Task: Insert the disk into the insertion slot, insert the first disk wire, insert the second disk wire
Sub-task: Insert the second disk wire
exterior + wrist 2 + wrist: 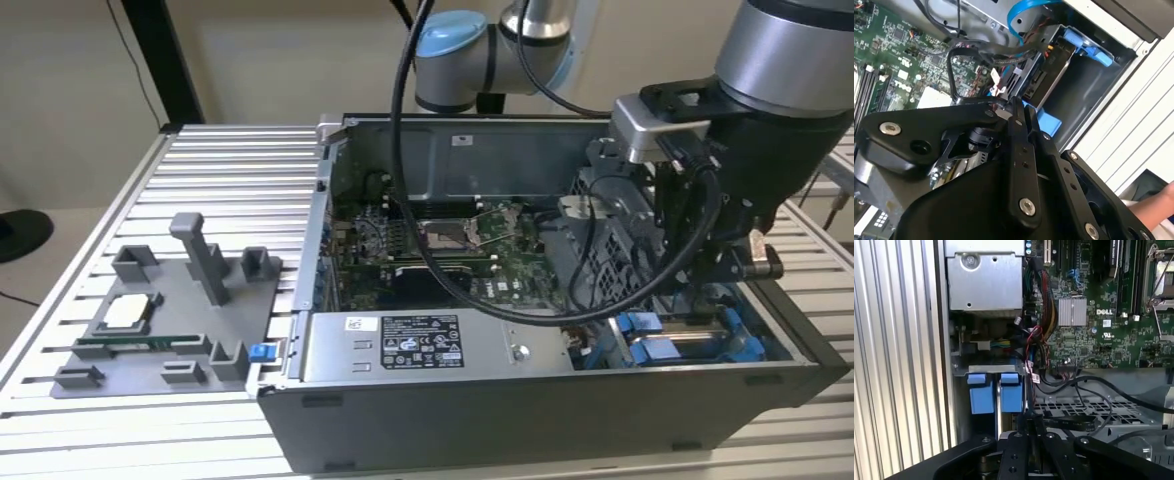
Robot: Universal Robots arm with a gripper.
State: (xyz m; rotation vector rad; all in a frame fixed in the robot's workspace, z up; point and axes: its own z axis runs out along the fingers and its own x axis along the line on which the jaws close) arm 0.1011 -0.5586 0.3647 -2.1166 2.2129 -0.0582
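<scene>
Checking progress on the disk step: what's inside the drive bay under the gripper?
Blue carrier tabs sit in the drive bay below the gripper; the disk's body shows between them.

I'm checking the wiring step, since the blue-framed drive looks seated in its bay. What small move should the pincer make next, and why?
Probably a short, slow advance of the pincer toward the silver hard drive in its bright blue plastic carrier. In the second wrist view, its tip sits beside the black wires with a white tag, just short of the drive's connector end.
</scene>
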